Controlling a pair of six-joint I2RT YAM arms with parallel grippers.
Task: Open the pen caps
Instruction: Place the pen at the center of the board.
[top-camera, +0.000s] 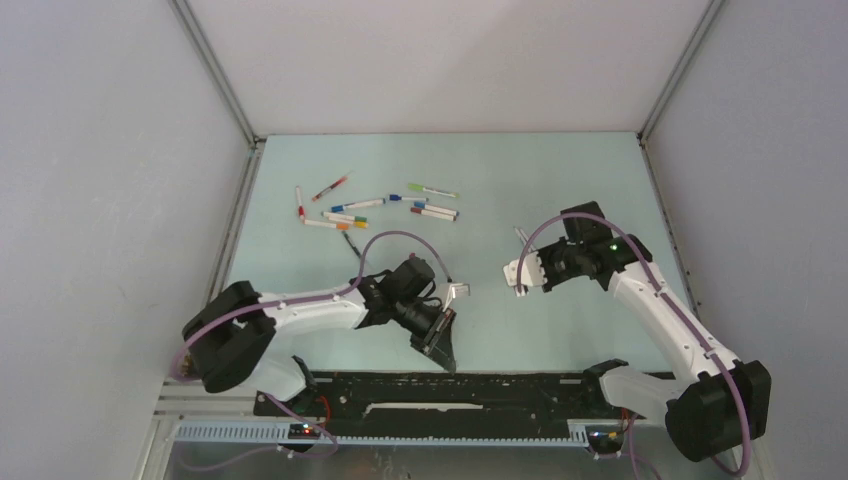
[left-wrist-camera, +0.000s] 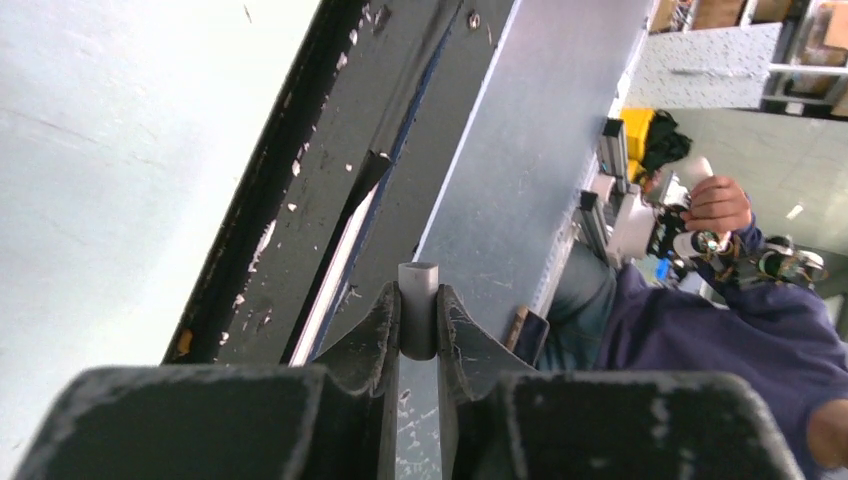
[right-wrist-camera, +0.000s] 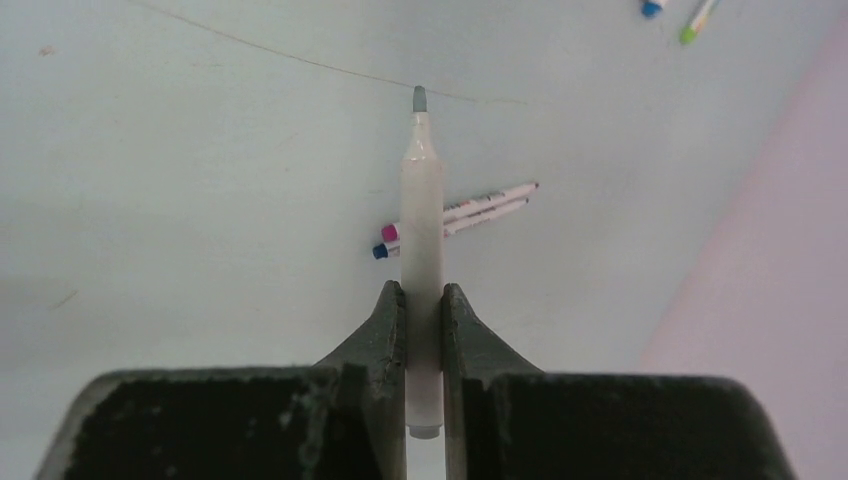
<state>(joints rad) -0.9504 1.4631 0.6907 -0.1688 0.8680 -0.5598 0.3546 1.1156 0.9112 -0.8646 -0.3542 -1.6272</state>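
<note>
Your left tool (left-wrist-camera: 418, 335) is pressed together on a small grey cap (left-wrist-camera: 418, 300). The cap sits between the two fingers, sticks out a little beyond them, and is off the surface (top-camera: 520, 180). This tool points toward the black rail (left-wrist-camera: 300, 200) at the near edge.

Your right tool (right-wrist-camera: 425, 305) pinches a white pen (right-wrist-camera: 422, 200) around the lower part of its barrel. The grey tip (right-wrist-camera: 419, 98) of this pen is bare and points away from the tool. The two tools are apart from each other near the middle of the surface, the left one nearer to you.

The other pens (top-camera: 380, 210) lie in a loose group at the far left of the surface, well apart from both tools. They show red, blue, green and orange ends. I cannot tell from above whether each one wears its cap.
</note>
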